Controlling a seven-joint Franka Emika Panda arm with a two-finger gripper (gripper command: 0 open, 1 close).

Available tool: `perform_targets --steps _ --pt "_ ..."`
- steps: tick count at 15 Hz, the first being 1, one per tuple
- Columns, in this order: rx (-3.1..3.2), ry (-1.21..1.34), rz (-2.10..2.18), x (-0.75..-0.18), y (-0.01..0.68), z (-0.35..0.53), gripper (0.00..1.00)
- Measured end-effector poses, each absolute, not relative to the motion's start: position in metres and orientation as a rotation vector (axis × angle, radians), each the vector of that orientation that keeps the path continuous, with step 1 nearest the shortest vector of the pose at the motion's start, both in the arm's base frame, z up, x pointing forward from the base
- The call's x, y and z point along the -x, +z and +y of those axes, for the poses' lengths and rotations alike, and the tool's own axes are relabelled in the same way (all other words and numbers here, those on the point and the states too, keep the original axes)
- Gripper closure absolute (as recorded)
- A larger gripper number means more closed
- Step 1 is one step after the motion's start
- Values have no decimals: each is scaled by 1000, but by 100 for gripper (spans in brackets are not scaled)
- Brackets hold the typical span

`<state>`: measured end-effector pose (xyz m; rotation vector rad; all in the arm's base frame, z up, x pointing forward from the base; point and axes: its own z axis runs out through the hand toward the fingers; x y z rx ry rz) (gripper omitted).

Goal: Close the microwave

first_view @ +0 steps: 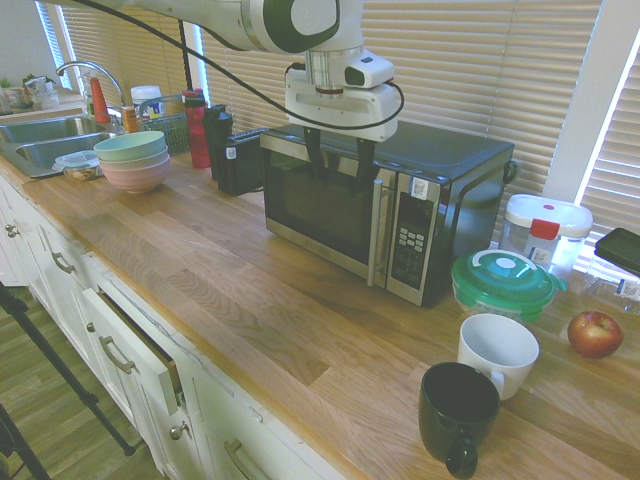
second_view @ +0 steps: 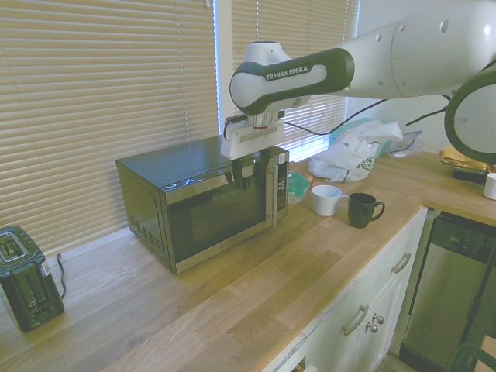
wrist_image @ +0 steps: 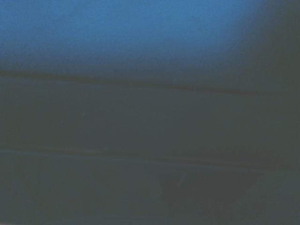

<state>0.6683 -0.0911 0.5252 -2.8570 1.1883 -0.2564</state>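
In a kitchen, a wooden countertop [first_view: 215, 265] is set along a window with closed blinds [second_view: 101, 93]. In the first exterior view the microwave [first_view: 350, 200] is seen on the countertop just past the centre, toward one o'clock, with a green-lidded bowl [first_view: 505, 283] at its four o'clock and a white mug [first_view: 497, 352] and a black mug [first_view: 457, 412] farther off at five o'clock.

The fingers [first_view: 340, 180] are held wide apart, pointing down in front of the upper door, with nothing visible between them. The vertical handle [first_view: 378, 233] is placed at their five o'clock; whether the door is being touched cannot be told. The door appears flush or nearly so, and whether it is latched cannot be told either.

If closing is still needed, a firm push near the handle side would be called for. With pressure put too far toward the hinge side, the latch might be left uncaught. The handle could be snagged by a finger on a sideways move, and the door dragged open. If pushed too hard, the whole microwave might be slid back toward the blinds.
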Motion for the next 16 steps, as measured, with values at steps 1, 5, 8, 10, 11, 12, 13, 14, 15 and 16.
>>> perform_targets --steps 1,5,8,10,11,12,13,14,15,16 --pt "2857 -254 1190 -669 524 -92 0" --pt "2871 -253 1154 -668 521 -86 0" --pt "2874 -311 1081 -657 511 -66 0" --pt "2875 -321 1054 -642 505 -54 0" --pt "2874 -324 1046 -634 503 -50 0" --pt "2874 -323 1042 -626 500 -48 0" --pt "2874 -321 1039 -617 496 -46 0" --pt "2872 -320 1040 -608 491 -46 0" --pt "2871 -318 1041 -598 484 -46 0" --pt "2869 -318 1042 -589 478 -47 0"
